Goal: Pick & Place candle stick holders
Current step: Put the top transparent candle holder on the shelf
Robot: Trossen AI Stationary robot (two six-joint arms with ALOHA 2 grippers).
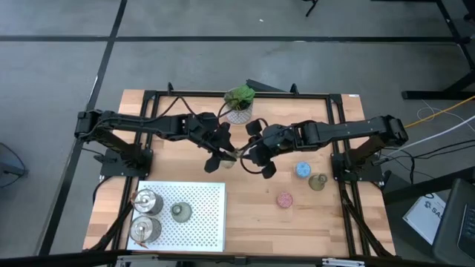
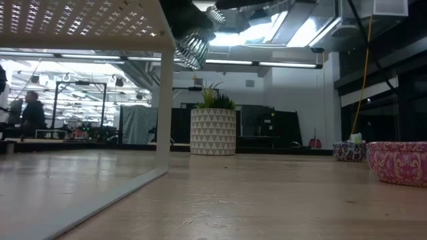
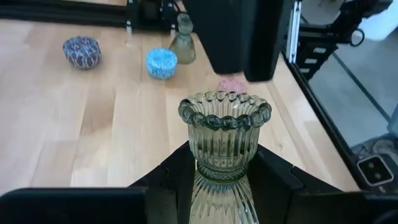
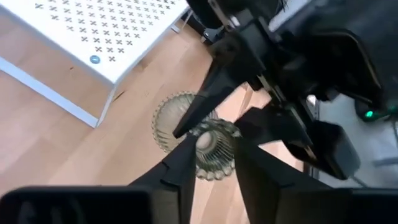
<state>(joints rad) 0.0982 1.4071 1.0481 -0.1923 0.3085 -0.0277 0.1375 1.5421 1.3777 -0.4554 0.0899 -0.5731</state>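
Mid-table, both arms are meeting over one ribbed glass holder (image 3: 224,146); it looks like a handover.

Left gripper (image 1: 220,152): fingers are closed on the holder's stem, cup end tilted toward the wrist. In the low view the holder is hanging in the air, clear of the wood.

Right gripper (image 1: 256,157): its fingers are flanking the same holder in the right wrist view, apparently touching it. I cannot tell whether they are clamping yet.

Progress, judged from the layout: the white perforated tray (image 1: 208,222) at the front left is carrying two silver holders (image 1: 146,201) and one olive one (image 1: 180,212), so those seem placed.

Remaining on bare wood at the right: blue holder (image 1: 303,169), olive holder (image 1: 319,182), pink holder (image 1: 285,199). The purple holder (image 3: 82,51) is showing only in the left wrist and low views.

Roughly three placed, one in transit, four waiting. The plant (image 1: 239,102) is sitting at the table's back edge, untouched.
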